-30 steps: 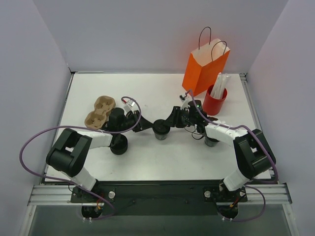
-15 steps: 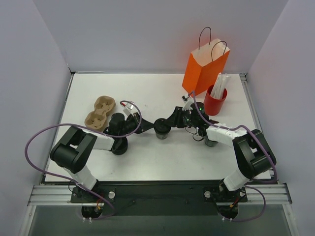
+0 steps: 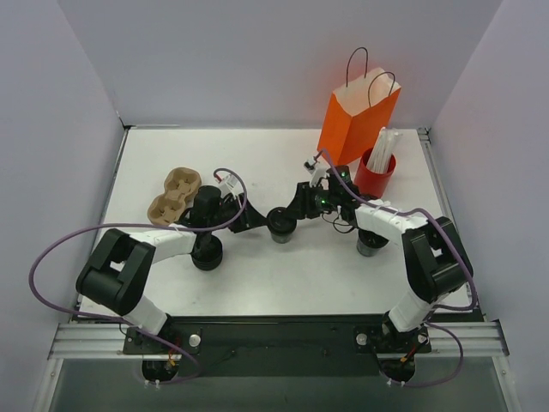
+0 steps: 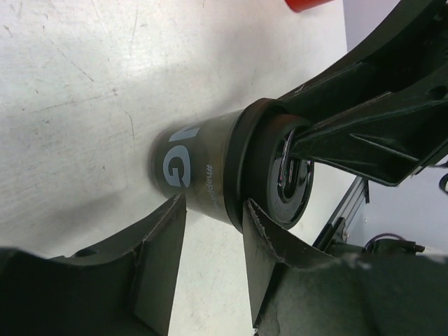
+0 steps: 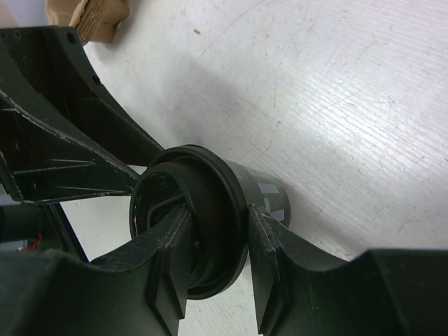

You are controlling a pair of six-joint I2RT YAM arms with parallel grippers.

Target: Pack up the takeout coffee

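The right end effector [image 5: 218, 217] is pinched narrow on the rim of the cup [image 5: 269, 199], one finger in the recess of the black lid and the other outside the lid's rim. The cup stands upright on the bench [image 3: 257, 283], its long axis vertical. It sits to the left of the bag [image 3: 356, 124] and nearer the arm bases, well apart from it. The left end effector [image 4: 213, 210] faces the cup from the side away from the bag. Its fingers are slightly apart with nothing between them, the tips just beside the cup's wall. The bag is far taller than the cup. If the bag is where the cup goes, the right arm is the nearer one and has the hold, so the cup would need lifting above the bag's top, kept upright.
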